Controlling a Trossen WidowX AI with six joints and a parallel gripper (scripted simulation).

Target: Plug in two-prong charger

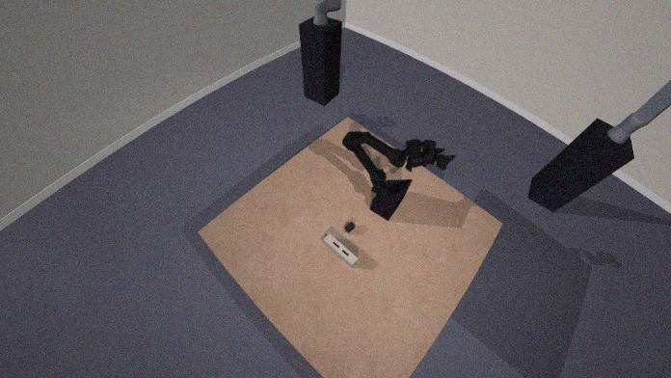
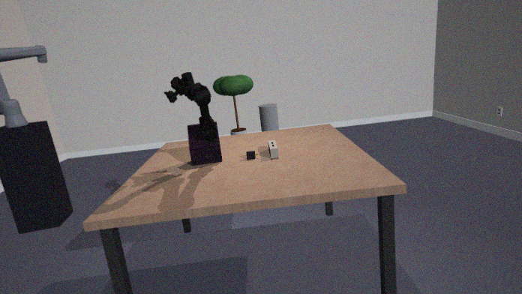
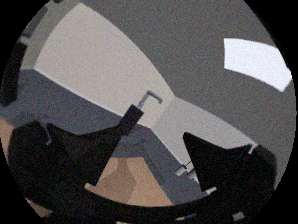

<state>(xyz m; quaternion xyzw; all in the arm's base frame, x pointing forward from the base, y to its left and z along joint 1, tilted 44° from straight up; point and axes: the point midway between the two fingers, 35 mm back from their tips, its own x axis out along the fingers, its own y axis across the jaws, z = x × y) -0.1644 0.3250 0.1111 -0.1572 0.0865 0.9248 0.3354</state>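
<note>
Jaws (image 2: 170, 96) spread wide, gripping nothing, raised high above the desk (image 2: 300, 187) over its left rear part in the exterior view. Wrist view: the two dark fingers, walls, floor, a grey arm on a black pedestal and a sliver of desk between them; no task item there.

Progress, judged: barely begun. Nothing grasped, nothing plugged. Left to do: swing down toward the charger, grasp it, line up both prongs with the right outlet, push in straight through the shutter.

Left to right in the exterior view: dark base block (image 2: 204, 144) under the arm, below and right of jaws. Then charger (image 2: 250, 154), small black cube lying on the desk, well below and well to the right of jaws, untouched. Just beside it and further from jaws, power strip (image 2: 273, 149), white, not touching charger as far as visible.

Counts: one arm on the desk, one charger, one power strip, two outlet slots visible on strip in top view (image 1: 340, 249). Prongs too small to make out.
</note>
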